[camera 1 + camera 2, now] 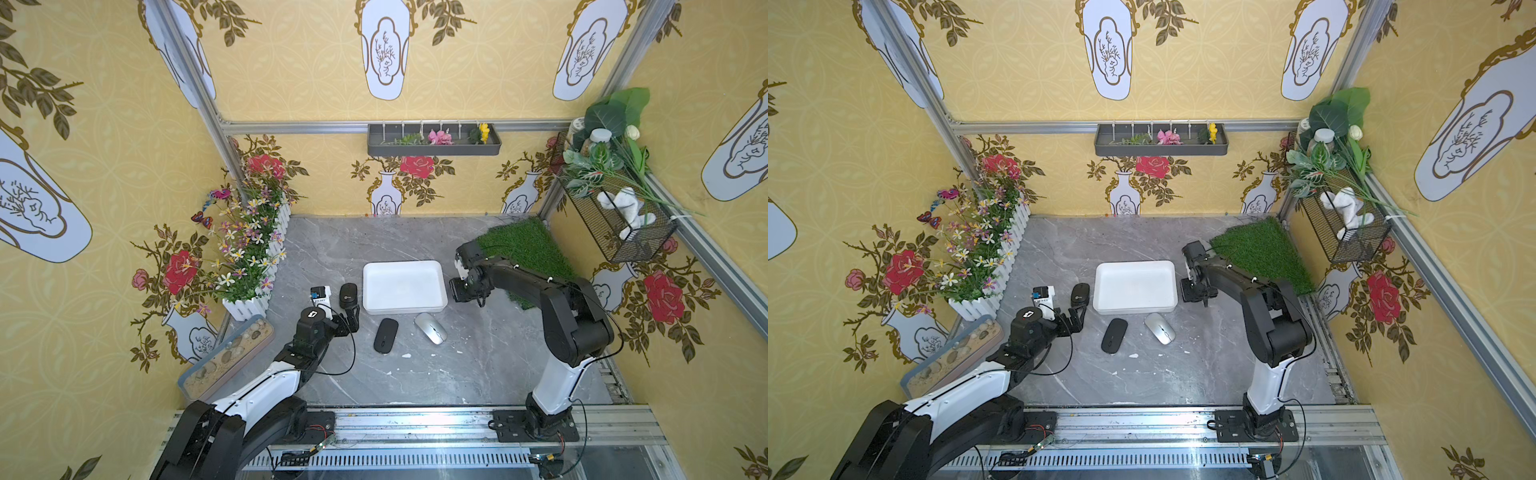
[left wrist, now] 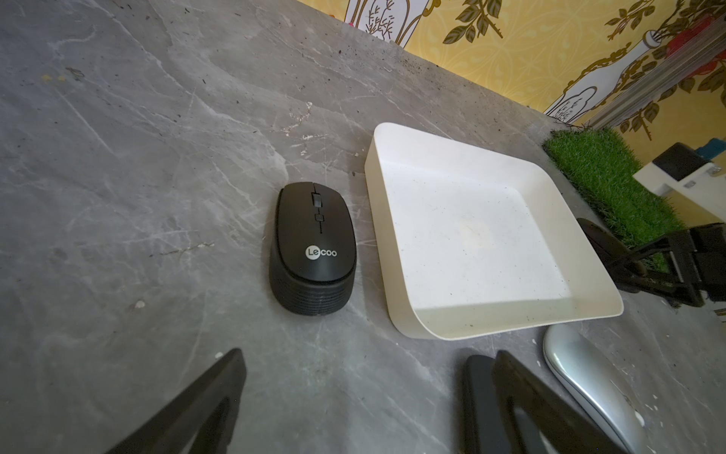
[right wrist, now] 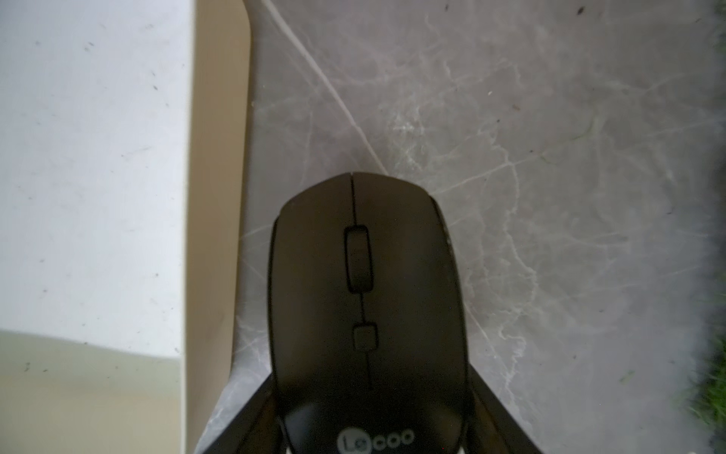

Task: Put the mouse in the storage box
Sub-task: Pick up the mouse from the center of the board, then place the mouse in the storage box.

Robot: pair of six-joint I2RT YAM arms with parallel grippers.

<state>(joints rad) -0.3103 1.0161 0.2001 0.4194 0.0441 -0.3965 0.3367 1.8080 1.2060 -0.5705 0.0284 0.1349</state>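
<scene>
The white storage box (image 1: pixel 432 305) (image 1: pixel 1163 305) lies mid-table with nothing in it. In the right wrist view my right gripper (image 3: pixel 369 377) is shut on a black Lecoo mouse (image 3: pixel 365 275), just outside the box's right wall (image 3: pixel 216 196). A second black Lecoo mouse (image 1: pixel 348 295) (image 2: pixel 314 251) rests left of the box. My left gripper (image 1: pixel 352 319) (image 2: pixel 367 357) stands open just in front of that mouse, with nothing between its fingers. In front of the box lie a flat black mouse (image 1: pixel 385 335) and a silver mouse (image 1: pixel 431 328) (image 2: pixel 589 385).
A white picket planter with flowers (image 1: pixel 249 266) and a sand-and-pebble tray (image 1: pixel 226 357) line the left edge. A green turf mat (image 1: pixel 528 249) fills the back right corner. A wire basket (image 1: pixel 619 224) hangs on the right wall, and a dark flower tray (image 1: pixel 434 141) on the back wall.
</scene>
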